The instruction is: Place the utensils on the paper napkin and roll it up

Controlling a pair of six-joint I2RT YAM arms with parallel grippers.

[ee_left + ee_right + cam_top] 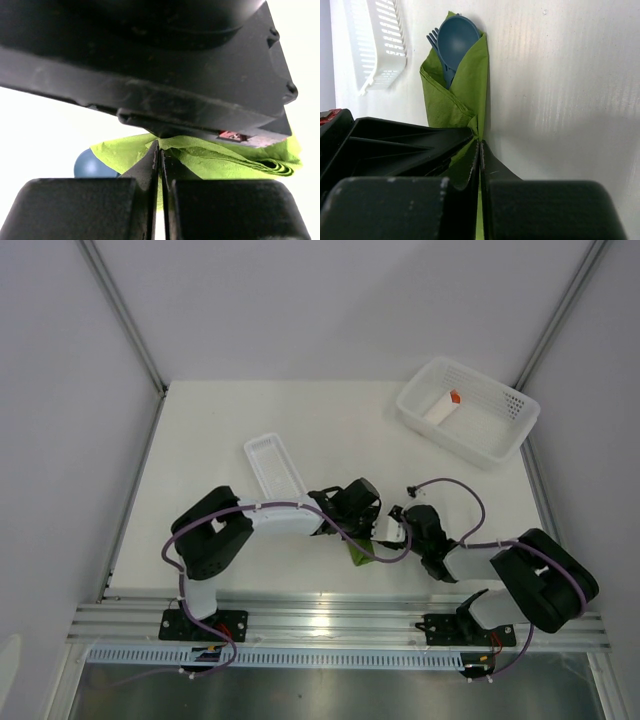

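Observation:
The olive-green paper napkin (455, 102) lies folded around the blue spoon (456, 37) and blue fork (434, 37), whose heads stick out of its far end. In the top view only a scrap of the napkin (358, 552) shows between the two arms. My left gripper (160, 150) is shut on a fold of the napkin (210, 157), with the spoon's bowl (92, 165) beside it. My right gripper (479, 142) is shut on the napkin's side edge. In the top view the left gripper (362, 525) and right gripper (398, 532) meet over the bundle.
A narrow white ribbed tray (275, 466) lies behind the left arm; it also shows in the right wrist view (377, 45). A white basket (468, 410) at the back right holds a white piece with an orange tip (443, 405).

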